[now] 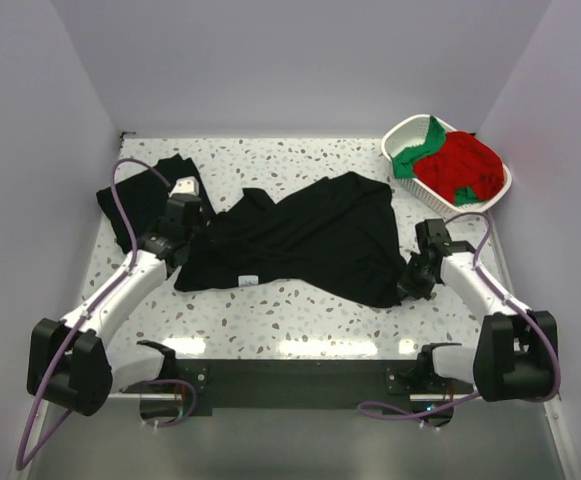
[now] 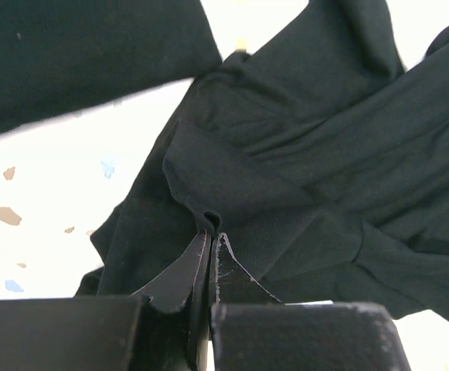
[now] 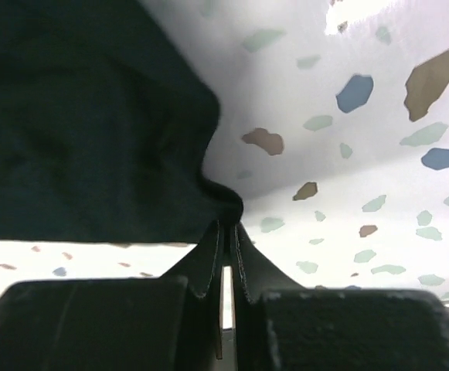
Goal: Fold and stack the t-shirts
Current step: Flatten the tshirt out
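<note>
A black t-shirt [image 1: 300, 240] lies spread and rumpled across the middle of the speckled table, with a small white label [image 1: 251, 279] near its front edge. My left gripper [image 1: 192, 232] is shut on the shirt's left edge; in the left wrist view the fingers [image 2: 212, 241] pinch a fold of black cloth [image 2: 301, 170]. My right gripper [image 1: 411, 279] is shut on the shirt's right front corner; the right wrist view shows the cloth [image 3: 85, 124] bunched in the fingertips [image 3: 226, 224]. A second black t-shirt [image 1: 142, 195] lies at the back left, and shows in the left wrist view [image 2: 77, 54].
A white lattice basket [image 1: 398, 135] stands at the back right corner, holding red [image 1: 465, 165] and green [image 1: 418, 152] t-shirts. Grey walls enclose the table on three sides. Speckled tabletop [image 1: 290, 310] lies in front of the shirt.
</note>
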Controlling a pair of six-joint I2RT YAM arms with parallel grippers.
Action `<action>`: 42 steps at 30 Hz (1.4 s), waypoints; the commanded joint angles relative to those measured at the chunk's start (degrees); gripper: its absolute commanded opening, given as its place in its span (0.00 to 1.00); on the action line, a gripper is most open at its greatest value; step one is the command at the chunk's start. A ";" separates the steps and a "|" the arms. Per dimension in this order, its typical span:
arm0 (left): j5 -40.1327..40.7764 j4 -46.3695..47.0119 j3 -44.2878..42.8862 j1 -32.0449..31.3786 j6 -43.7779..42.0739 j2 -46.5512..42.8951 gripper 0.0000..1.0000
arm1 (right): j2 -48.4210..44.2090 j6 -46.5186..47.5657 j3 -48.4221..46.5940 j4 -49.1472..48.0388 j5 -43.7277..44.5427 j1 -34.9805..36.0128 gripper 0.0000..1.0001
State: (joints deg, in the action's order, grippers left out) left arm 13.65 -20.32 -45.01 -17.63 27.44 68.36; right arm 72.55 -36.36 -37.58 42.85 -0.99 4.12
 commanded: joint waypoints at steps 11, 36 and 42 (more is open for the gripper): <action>-0.29 -3.32 -14.92 0.49 0.51 -3.67 0.00 | -10.76 0.68 -24.01 14.27 3.44 0.19 0.00; 7.35 -10.89 -51.48 0.49 -4.06 -12.98 0.00 | -14.37 7.53 -82.99 25.09 16.90 0.19 0.00; 5.25 -8.52 -54.57 0.49 -4.24 -13.08 0.00 | -13.93 6.83 -85.04 24.48 14.54 0.19 0.00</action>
State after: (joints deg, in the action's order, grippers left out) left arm 18.35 -31.83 -97.58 -17.63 25.26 54.78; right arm 57.39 -30.57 -123.48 67.16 12.69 4.45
